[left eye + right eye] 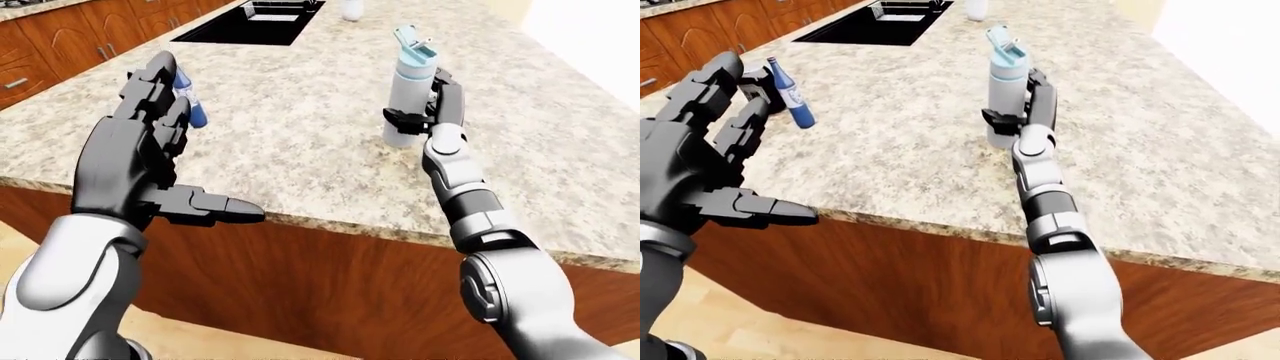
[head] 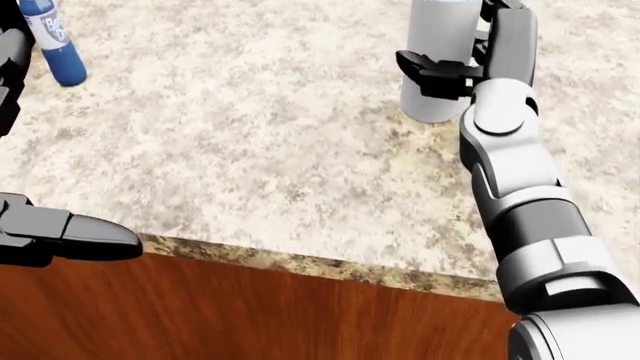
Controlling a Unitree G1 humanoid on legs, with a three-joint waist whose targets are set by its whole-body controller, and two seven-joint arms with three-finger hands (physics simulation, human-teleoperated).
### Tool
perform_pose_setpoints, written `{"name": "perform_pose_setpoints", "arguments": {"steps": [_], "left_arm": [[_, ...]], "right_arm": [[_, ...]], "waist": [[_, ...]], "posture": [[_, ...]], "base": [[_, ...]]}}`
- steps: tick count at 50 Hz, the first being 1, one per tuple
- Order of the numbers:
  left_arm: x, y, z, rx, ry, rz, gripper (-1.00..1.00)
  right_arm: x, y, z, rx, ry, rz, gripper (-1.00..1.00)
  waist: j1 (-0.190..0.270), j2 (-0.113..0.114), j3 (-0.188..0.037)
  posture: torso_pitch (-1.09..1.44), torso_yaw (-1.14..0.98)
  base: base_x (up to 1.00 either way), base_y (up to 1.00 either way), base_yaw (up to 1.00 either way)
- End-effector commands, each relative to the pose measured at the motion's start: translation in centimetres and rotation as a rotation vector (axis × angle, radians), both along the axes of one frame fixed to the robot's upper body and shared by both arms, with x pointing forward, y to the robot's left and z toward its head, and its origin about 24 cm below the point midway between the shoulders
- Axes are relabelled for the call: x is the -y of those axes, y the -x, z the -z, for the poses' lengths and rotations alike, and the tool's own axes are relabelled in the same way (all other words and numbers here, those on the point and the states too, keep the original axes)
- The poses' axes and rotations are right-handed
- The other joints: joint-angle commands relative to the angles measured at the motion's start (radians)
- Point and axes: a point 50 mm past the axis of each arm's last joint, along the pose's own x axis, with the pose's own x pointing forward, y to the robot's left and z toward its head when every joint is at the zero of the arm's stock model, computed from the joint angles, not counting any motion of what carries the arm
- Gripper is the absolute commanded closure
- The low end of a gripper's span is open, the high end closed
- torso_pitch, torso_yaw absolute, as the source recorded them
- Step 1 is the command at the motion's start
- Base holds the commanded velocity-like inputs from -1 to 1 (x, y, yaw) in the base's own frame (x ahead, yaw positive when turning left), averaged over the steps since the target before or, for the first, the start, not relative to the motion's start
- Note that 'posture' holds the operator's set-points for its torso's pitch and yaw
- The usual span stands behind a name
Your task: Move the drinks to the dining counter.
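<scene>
On the left, the left robot hand (image 1: 150, 161) hung open, fingers spread, short of the small blue glass bottle (image 1: 790, 96) standing upright on the granite bench (image 1: 300, 142). That bottle looked light, rigid, slick and breakable; its label band seemed a safer hold than the thin neck. Right of it stood a tall grey flip-top water bottle (image 1: 410, 94), stiff and probably heavier, best gripped mid-body. The right robot hand (image 1: 432, 112) pressed against its side, though whether the fingers closed round it could not be told. Two drinks showed, one of each.

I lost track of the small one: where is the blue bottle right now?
The blue bottle stands on the granite counter at the right-eye view's upper left, just beyond the open left hand.
</scene>
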Motion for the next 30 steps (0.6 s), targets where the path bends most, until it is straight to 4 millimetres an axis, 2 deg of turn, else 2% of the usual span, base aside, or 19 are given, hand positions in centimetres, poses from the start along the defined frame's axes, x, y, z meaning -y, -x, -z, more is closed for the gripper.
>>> {"name": "perform_pose_setpoints", "arguments": {"steps": [1, 4, 7, 10, 23, 30], "left_arm": [[-0.1, 0.4, -1.0, 0.071, -0.009, -0.009, -1.00], [0.0, 0.4, -1.0, 0.071, -0.009, -0.009, -1.00], [0.0, 0.4, -1.0, 0.072, -0.009, -0.008, -1.00], [0.0, 0.3, -1.0, 0.073, -0.010, -0.009, -1.00], [0.1, 0.4, -1.2, 0.075, -0.012, -0.005, -1.00], [0.5, 0.3, -1.6, 0.077, -0.016, -0.001, -1.00]], "right_arm": [[-0.2, -0.1, -2.9, 0.108, 0.009, -0.012, -0.22], [-0.2, 0.0, -2.9, 0.108, 0.007, -0.014, -0.37], [-0.2, 0.0, -2.9, 0.108, 0.007, -0.016, -0.34], [-0.1, 0.0, -2.9, 0.108, 0.008, -0.016, -0.42], [0.4, 0.2, -3.4, 0.115, 0.012, -0.021, -0.99], [1.9, 1.1, -3.6, 0.126, 0.017, -0.030, -1.00]], "waist": [[0.000, 0.001, -0.026], [0.000, 0.001, -0.027], [0.000, 0.000, -0.028], [0.001, 0.001, -0.029], [0.002, -0.001, -0.031], [0.005, -0.006, -0.030]], "posture": [[0.00, 0.00], [0.00, 0.00], [0.00, 0.00], [0.00, 0.00], [0.00, 0.00], [0.00, 0.00]], "base": [[0.00, 0.00, 0.00], [0.00, 0.00, 0.00], [0.00, 0.00, 0.00], [0.00, 0.00, 0.00], [0.00, 0.00, 0.00], [0.00, 0.00, 0.00]]}}
